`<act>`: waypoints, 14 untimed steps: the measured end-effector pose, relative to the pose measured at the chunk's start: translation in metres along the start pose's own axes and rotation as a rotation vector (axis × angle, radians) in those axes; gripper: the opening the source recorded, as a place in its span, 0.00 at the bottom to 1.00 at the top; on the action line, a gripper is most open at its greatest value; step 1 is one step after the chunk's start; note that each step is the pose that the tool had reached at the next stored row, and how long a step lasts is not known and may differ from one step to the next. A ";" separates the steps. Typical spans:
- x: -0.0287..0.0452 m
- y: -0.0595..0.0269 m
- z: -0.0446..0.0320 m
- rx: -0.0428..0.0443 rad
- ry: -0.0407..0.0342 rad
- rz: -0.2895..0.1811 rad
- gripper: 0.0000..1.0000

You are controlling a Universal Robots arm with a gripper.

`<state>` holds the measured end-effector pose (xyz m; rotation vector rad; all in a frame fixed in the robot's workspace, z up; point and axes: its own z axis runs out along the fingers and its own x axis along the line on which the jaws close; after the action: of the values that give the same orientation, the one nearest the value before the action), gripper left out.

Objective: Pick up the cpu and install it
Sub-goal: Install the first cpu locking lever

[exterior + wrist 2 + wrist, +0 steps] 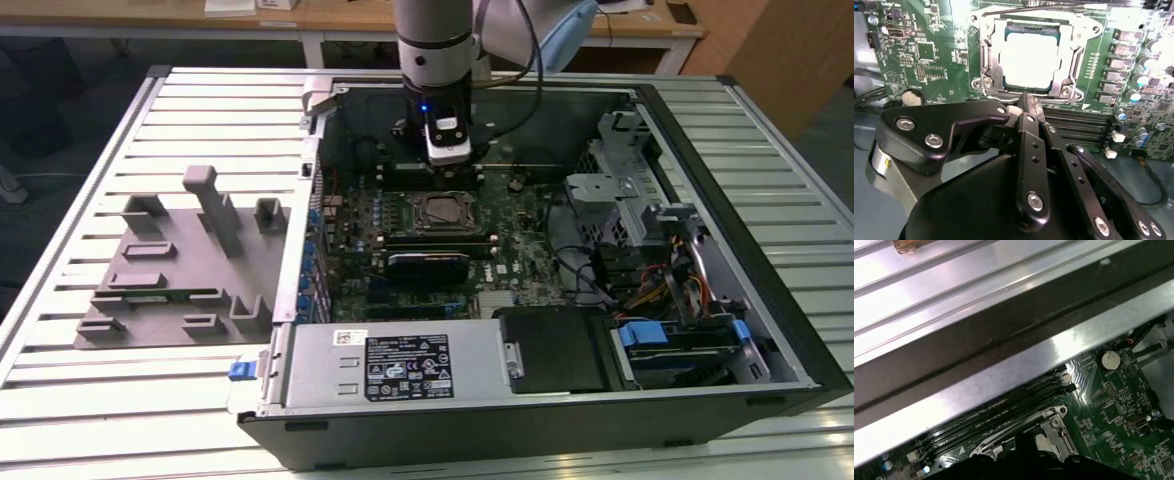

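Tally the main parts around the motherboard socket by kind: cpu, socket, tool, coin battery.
cpu: 1, seated in the socket
socket: 1
tool: 1, holding nothing
coin battery: 1
Total: 4

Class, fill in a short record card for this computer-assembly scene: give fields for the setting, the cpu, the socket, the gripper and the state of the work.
setting: open computer case lying on a slatted metal table, motherboard facing up
cpu: silvery chip lying inside the socket
socket: metal frame around the cpu, memory slots beside it
gripper: gripper above the board near the socket, fingers closed together, holding nothing
state of work: cpu already sits in the socket
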<state>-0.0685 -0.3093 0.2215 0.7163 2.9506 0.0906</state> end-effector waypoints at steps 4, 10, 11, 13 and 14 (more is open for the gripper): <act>-0.0038 0.0008 0.0004 0.0189 0.0148 -0.005 0.11; -0.0097 0.0028 0.0015 0.0322 0.0323 -0.040 0.11; -0.0098 0.0029 0.0016 0.0316 0.0332 -0.051 0.11; -0.0100 0.0031 0.0019 0.0298 0.0348 -0.075 0.11; -0.0101 0.0031 0.0020 0.0287 0.0357 -0.087 0.11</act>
<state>-0.0579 -0.3111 0.2206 0.5952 3.0180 0.0547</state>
